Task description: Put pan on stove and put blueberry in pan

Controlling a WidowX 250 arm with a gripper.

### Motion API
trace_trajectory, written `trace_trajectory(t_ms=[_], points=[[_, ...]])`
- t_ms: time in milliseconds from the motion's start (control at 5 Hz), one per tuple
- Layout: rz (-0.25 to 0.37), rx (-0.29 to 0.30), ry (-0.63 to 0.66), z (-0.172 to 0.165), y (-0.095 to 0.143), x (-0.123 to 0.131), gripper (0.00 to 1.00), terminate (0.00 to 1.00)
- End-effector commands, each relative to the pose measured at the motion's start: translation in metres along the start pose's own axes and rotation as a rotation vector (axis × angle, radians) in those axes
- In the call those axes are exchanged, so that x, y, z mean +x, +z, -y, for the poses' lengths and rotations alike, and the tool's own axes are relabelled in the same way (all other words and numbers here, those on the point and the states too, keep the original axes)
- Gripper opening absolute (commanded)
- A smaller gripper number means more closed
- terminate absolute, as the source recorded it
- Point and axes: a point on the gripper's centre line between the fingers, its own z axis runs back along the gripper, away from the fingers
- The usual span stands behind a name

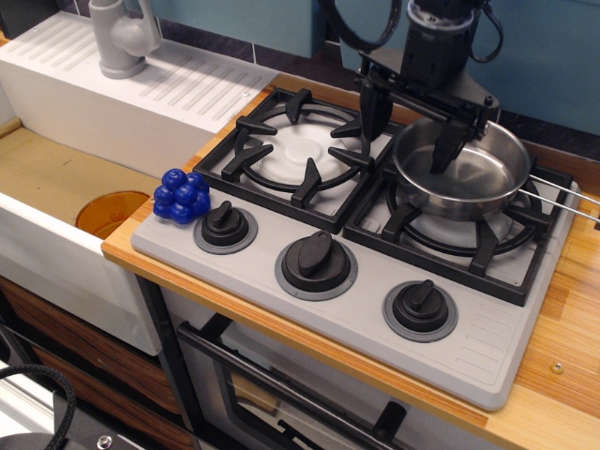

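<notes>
Stainless steel gleams on the right burner of the stove [375,309], where the pan [464,169] sits on the black grate near the hob's back right corner, its thin wire handle reaching out past the right edge. The black claw [410,127] hangs over the pan's left rim with its fingers spread: one finger [372,108] stands outside the pan, above the gap between the two burners, and the other [448,145] dips inside the bowl. Neither finger can be seen pressing on the rim, and the claw pinches nothing.

The blueberry [182,196] lies at the stove's front left corner, just beside the leftmost knob [225,225] and well apart from the pan. The left burner grate [302,150] is bare. Two more black knobs, the middle knob [316,262] and the right knob [420,307], line the front edge of the hob.

The stove rests on a wooden surface [562,375]. To the left, a white sink [56,234] with an orange drain [111,211] meets the surface's left edge, and a grey faucet [122,37] stands at the back left corner.
</notes>
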Motion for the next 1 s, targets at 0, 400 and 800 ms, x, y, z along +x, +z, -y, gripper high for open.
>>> trace_trajectory(t_ms=[0,400,800], points=[[0.071,-0.018,-0.003,-0.005,-0.006,0.006,1.0,0.0],[0.09,-0.04,-0.01,-0.008,-0.019,0.007,1.0,0.0],[0.081,-0.035,-0.016,-0.011,-0.018,0.005,0.0,0.0]])
